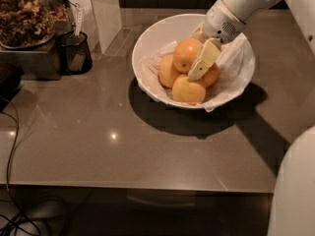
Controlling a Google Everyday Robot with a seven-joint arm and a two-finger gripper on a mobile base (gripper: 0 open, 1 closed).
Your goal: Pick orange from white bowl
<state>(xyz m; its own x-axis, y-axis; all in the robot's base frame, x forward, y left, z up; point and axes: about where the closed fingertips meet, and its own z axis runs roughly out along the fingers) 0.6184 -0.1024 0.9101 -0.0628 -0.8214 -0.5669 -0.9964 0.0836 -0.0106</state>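
Observation:
The white bowl (pixel 147 43) stands at the back middle of the grey counter, lined with creased white paper. It holds several oranges. The orange (pixel 183 53), deep orange and glossy, lies on top of the pile. A paler fruit (pixel 188 90) lies in front of it, and two smaller ones show at its left and right. My gripper (pixel 197 53) reaches down into the bowl from the upper right. It is open and straddles the top orange: one cream finger (pixel 204 60) lies along the orange's front right side, and the other shows only as a tip behind it.
A glass container of brown dried bits (pixel 24 14) stands on a metal base at the back left. A small black holder (pixel 75 53) stands next to it, and a white upright box (pixel 103 14) behind that. Cables (pixel 15 132) hang off the left edge. The white robot body (pixel 295 191) fills the lower right.

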